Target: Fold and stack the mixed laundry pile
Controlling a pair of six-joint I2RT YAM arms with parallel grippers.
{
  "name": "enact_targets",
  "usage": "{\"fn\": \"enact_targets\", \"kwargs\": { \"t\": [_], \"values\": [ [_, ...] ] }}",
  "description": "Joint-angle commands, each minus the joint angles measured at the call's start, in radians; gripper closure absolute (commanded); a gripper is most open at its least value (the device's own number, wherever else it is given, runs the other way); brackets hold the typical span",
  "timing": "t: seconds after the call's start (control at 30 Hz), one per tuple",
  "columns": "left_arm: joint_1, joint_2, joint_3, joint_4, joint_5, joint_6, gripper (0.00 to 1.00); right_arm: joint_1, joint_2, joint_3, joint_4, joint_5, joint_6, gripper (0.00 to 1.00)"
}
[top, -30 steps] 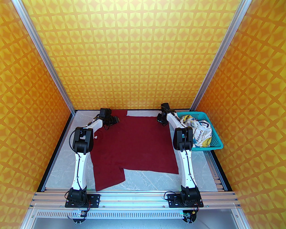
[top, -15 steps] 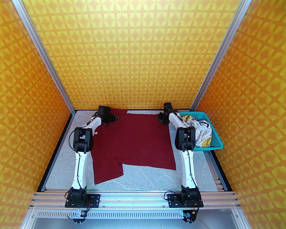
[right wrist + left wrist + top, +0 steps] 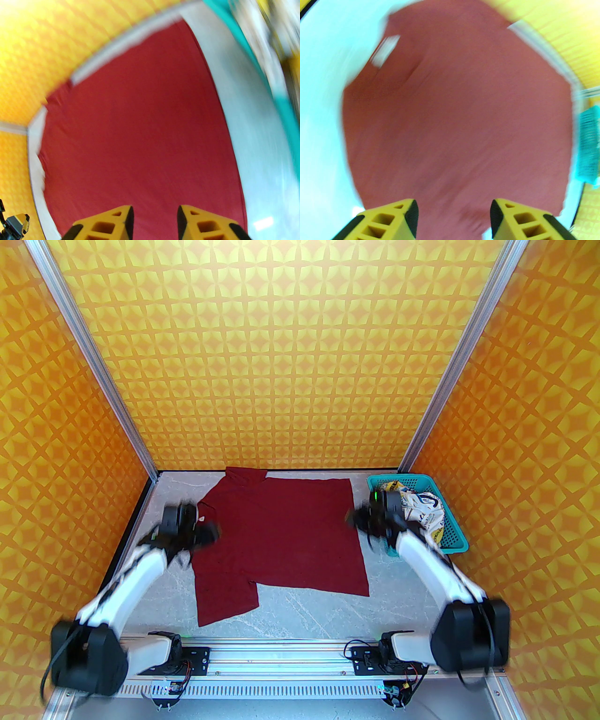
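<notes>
Inside the teal basket (image 3: 453,529) sits the printed garment (image 3: 422,505); left gripper (image 3: 453,207) and right gripper (image 3: 155,212) gape empty.

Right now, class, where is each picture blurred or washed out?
Top external: left gripper and right gripper smeared; dark red T-shirt and basket crisp. Left wrist: T-shirt and table streaked, table washed out. Right wrist: glare top left, basket streaked, fingers sharp.

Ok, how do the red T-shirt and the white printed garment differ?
The plain dark red T-shirt lies spread out on the grey table; the white printed garment sits bunched in the teal perforated plastic basket. The T-shirt is one colour; the garment carries blue and mustard graphics. Neither is folded.
</notes>
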Motion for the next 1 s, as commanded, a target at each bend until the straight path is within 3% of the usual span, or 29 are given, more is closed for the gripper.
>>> {"fn": "enact_targets", "kwargs": {
  "t": [0.0,0.43,0.57,0.67,0.77,0.87,0.97],
  "values": [
    [-0.001,-0.090,-0.097,-0.142,-0.102,-0.108,0.40,0.004,-0.132,-0.099,-0.101,0.002,-0.009,0.63],
    [-0.054,-0.020,-0.272,-0.032,-0.080,-0.180,0.38,0.004,-0.259,-0.251,-0.250,-0.061,-0.009,0.60],
    [-0.115,0.076,-0.267,0.006,-0.078,-0.214,0.44,0.004,-0.255,-0.237,-0.265,-0.059,0.004,0.61],
    [-0.162,0.113,-0.264,0.038,-0.078,-0.248,0.53,0.004,-0.254,-0.226,-0.289,-0.026,0.013,0.60],
    [-0.172,0.122,-0.265,0.053,-0.078,-0.256,0.73,0.001,-0.251,-0.233,-0.296,0.010,0.044,0.61],
    [-0.171,0.081,-0.270,0.054,-0.078,-0.254,0.90,-0.006,-0.244,-0.258,-0.274,0.017,0.092,0.65],
    [-0.173,0.005,-0.268,0.053,-0.078,-0.239,1.00,-0.020,-0.234,-0.279,-0.257,0.035,0.133,0.66]
  ]
}}
